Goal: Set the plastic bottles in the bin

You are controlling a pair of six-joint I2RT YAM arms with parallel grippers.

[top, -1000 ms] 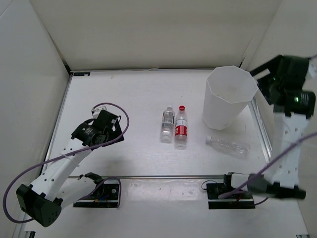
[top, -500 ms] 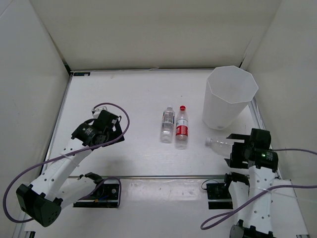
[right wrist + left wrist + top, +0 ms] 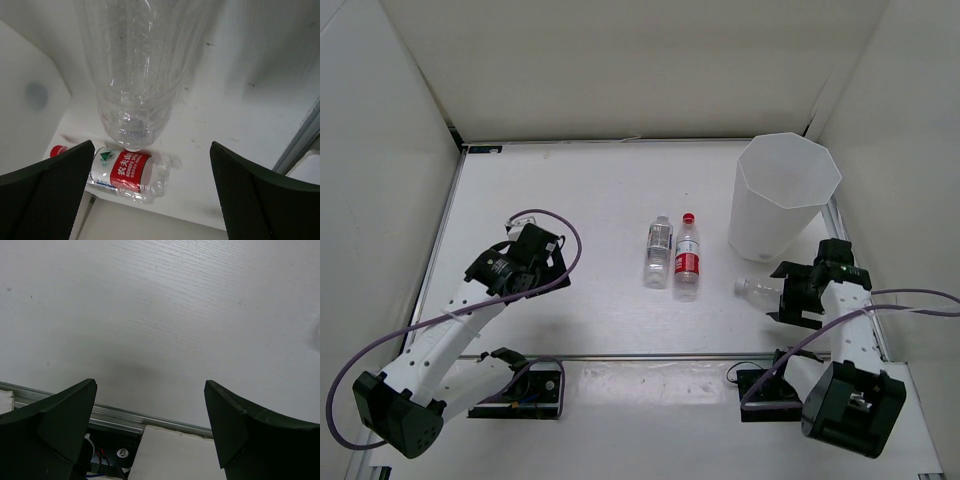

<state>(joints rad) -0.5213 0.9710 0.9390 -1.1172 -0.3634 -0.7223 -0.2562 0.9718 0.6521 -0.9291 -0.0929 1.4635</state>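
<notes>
The right gripper (image 3: 783,293) stands with its jaws wide apart and holds nothing. It is positioned over a clear bottle (image 3: 752,288) that lies on its side on the table (image 3: 590,190), just in front of the bin (image 3: 770,225). From above, only the cap end of this bottle shows, pointing left, while the body is covered by the gripper. In the right wrist view the same bottle (image 3: 135,75) lies in line with the gap between the two fingers (image 3: 55,190), and no contact with either finger can be seen. The bin stands upright at the far right of the table, close to the right gripper, and its wall (image 3: 25,100) fills the left of that wrist view. Two more bottles lie side by side at mid-table, well left of the gripper with caps pointing away from the arms: a red-capped bottle (image 3: 686,257) and a second clear bottle (image 3: 659,250) touching or nearly touching it. The left gripper (image 3: 150,385) is also fully open and empty, over bare table near the metal rail (image 3: 150,417), well apart from every bottle.
</notes>
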